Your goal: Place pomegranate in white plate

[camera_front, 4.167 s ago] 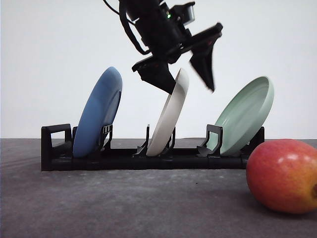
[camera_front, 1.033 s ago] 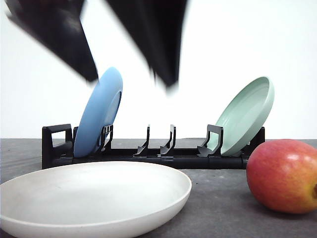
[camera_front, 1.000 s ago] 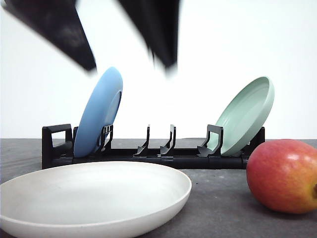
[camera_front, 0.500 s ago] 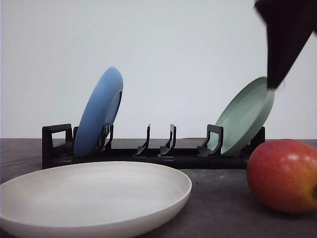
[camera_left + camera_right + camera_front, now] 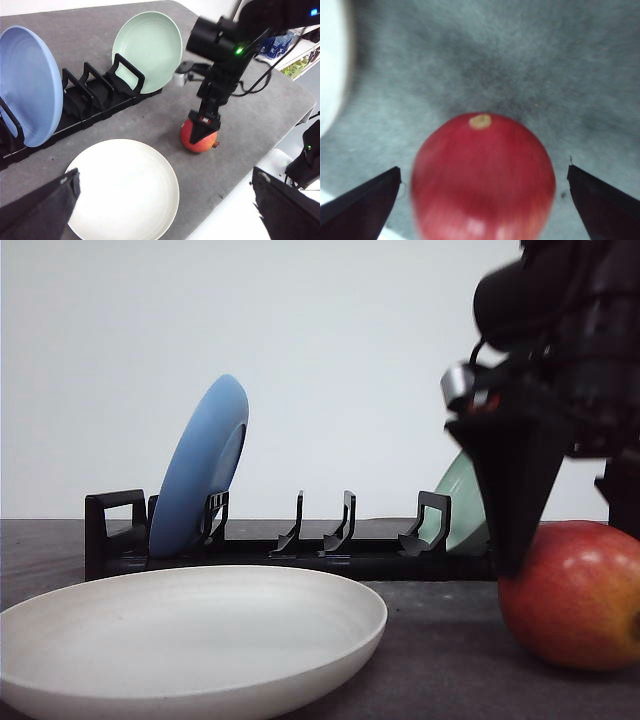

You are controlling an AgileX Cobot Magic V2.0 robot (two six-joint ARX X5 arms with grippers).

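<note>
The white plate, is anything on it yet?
No. The white plate lies flat on the table, bare. The pomegranate sits beside it on the table, under the right gripper, whose fingers are open either side of it.

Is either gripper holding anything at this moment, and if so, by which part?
Nothing is held. The right gripper is open, straddling the pomegranate without contact; the left gripper is open over the white plate.

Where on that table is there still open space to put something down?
The white plate is bare. Bare grey table runs between the black rack and that plate. The two middle rack slots stand empty between the blue plate and the green plate. It is crowded around the pomegranate, where the right gripper sits.
</note>
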